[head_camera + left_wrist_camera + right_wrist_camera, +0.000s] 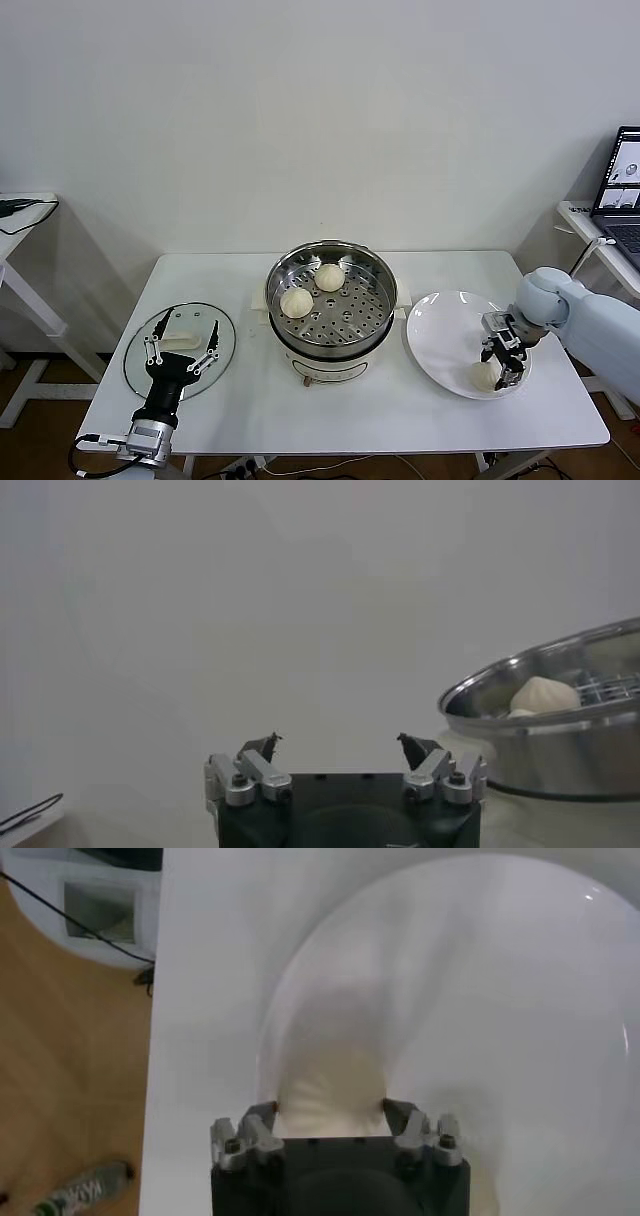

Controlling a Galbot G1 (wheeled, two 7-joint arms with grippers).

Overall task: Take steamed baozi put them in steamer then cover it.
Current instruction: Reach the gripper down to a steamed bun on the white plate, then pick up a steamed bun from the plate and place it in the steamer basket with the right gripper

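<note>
The steel steamer [372, 322] stands at the table's middle with two baozi [296, 302] [329, 277] on its perforated tray. A third baozi [484, 376] lies at the near edge of the white plate [440, 335]. My right gripper [508, 372] points down on it, and in the right wrist view [330, 1110] its fingertips are on both sides of the bun [330, 1073]. The glass cover [225, 350] with its white handle [180, 341] lies flat at the left. My left gripper [188, 322] hovers open over it and is empty [338, 742]. A fourth baozi is only partly in view.
A laptop [622, 190] sits on a side table at the far right. Another white table [20, 215] stands at the far left. A bottle [80, 1193] lies on the floor past the table edge. The steamer [560, 750] shows in the left wrist view.
</note>
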